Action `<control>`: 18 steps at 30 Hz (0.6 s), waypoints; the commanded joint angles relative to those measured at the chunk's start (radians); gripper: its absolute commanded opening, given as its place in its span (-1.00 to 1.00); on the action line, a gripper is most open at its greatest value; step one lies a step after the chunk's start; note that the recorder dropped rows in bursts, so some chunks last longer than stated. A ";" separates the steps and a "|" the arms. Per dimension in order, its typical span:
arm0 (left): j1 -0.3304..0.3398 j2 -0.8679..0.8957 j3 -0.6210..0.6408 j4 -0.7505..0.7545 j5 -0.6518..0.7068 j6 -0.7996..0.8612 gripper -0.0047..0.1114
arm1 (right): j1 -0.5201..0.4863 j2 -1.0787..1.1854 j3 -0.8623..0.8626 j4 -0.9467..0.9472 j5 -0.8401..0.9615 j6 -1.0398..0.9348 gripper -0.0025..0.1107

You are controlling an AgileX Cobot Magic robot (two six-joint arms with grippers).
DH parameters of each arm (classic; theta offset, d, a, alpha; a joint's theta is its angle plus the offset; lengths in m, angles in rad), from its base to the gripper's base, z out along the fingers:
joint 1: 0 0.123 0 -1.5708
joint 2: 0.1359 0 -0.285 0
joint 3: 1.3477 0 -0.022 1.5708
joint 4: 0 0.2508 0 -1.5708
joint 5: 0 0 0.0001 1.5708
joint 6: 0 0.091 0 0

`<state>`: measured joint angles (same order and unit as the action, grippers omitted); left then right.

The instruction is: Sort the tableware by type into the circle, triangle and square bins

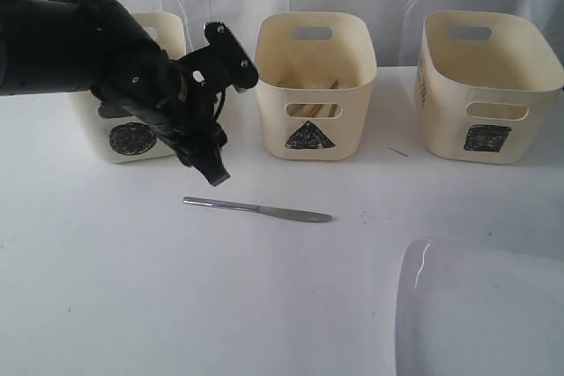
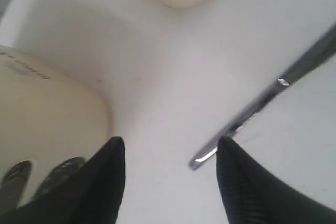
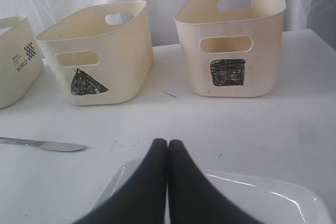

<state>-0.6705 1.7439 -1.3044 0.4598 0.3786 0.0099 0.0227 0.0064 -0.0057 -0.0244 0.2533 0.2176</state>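
Note:
A steel table knife (image 1: 257, 209) lies flat on the white table in front of the circle bin (image 1: 132, 140) and the triangle bin (image 1: 313, 85). My left gripper (image 1: 211, 169) hangs well above the knife's handle end, tilted down. In the left wrist view it (image 2: 170, 145) is open with nothing between its fingers, and the knife (image 2: 278, 82) runs beside one fingertip. My right gripper (image 3: 168, 142) is shut and empty over the large white square plate (image 3: 262, 192). The square bin (image 1: 489, 85) stands at the far right. Wooden chopsticks (image 1: 310, 85) lie in the triangle bin.
The three cream tubs stand in a row along the back, before a white curtain. The plate (image 1: 476, 305) fills the near right corner. A small dark speck (image 1: 398, 152) lies between the triangle and square bins.

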 commanded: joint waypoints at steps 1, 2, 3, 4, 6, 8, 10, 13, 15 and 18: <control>-0.018 -0.003 -0.007 -0.423 0.092 0.296 0.05 | -0.004 -0.006 0.006 -0.001 -0.008 0.003 -0.96; -0.018 -0.003 -0.012 -0.527 0.133 0.395 0.05 | -0.004 -0.006 0.006 -0.001 -0.008 0.003 -0.96; -0.018 -0.003 -0.019 -0.594 0.173 0.503 0.05 | -0.004 -0.006 0.006 -0.001 -0.008 0.003 -0.96; -0.018 -0.003 -0.027 -0.651 0.239 0.603 0.05 | -0.004 -0.006 0.006 -0.001 -0.008 0.003 -0.96; -0.018 -0.003 -0.046 -0.705 0.403 0.756 0.05 | -0.004 -0.006 0.006 -0.001 -0.008 0.003 -0.96; -0.018 -0.003 -0.061 -0.727 0.586 0.929 0.05 | -0.004 -0.006 0.006 -0.001 -0.008 0.003 -0.96; -0.018 -0.008 -0.064 -0.723 0.646 0.950 0.05 | -0.004 -0.006 0.006 -0.001 -0.008 0.003 -0.96; -0.018 -0.022 -0.064 -0.721 0.651 0.947 0.05 | -0.004 -0.006 0.006 -0.001 -0.008 0.003 -0.96; -0.018 -0.031 -0.064 -0.716 0.642 0.947 0.05 | -0.004 -0.006 0.006 -0.001 -0.008 0.003 -0.96; -0.018 -0.045 -0.064 -0.693 0.629 0.947 0.05 | -0.004 -0.006 0.006 -0.001 -0.008 0.003 -0.96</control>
<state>-0.6855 1.7238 -1.3608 -0.2396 0.9931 0.9499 0.0227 0.0064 -0.0057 -0.0244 0.2533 0.2176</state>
